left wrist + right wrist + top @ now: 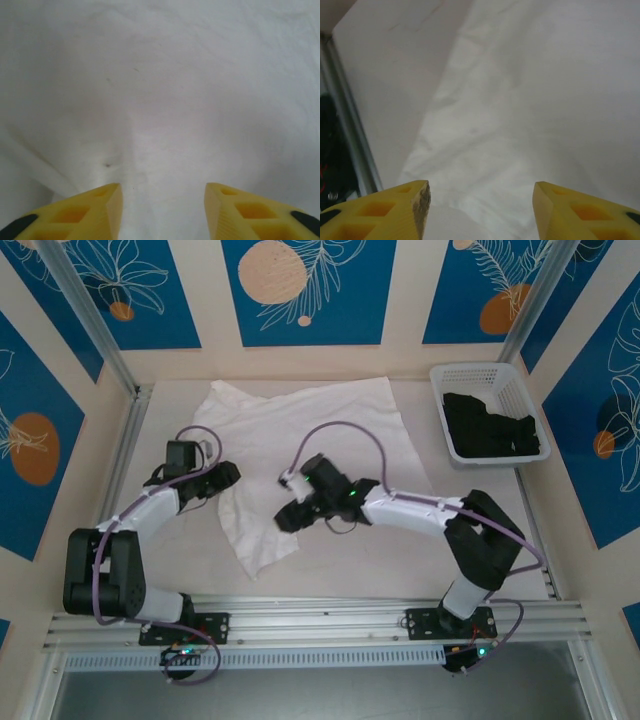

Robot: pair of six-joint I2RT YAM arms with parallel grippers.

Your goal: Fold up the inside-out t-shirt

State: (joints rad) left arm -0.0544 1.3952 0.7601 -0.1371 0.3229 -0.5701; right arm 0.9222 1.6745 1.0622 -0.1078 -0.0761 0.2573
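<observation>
The inside-out t-shirt [320,430] lies crumpled and partly spread on the table, white and wrinkled, with one narrow flap trailing toward the near edge. My left gripper [232,476] sits at the shirt's left edge. In the left wrist view its yellow fingers stand apart over the white cloth [165,100], the left gripper [163,187] open with nothing pinched between them. My right gripper [288,518] hovers over the trailing flap. It too is open [482,187], and under it the shirt's edge [530,100] runs beside the bare table [395,65].
A white basket [480,370] at the back right holds a black garment [490,425]. Bare tabletop [400,560] lies to the right of the shirt's flap. An aluminium rail [345,125] runs along the table's side, and walls close in the back and sides.
</observation>
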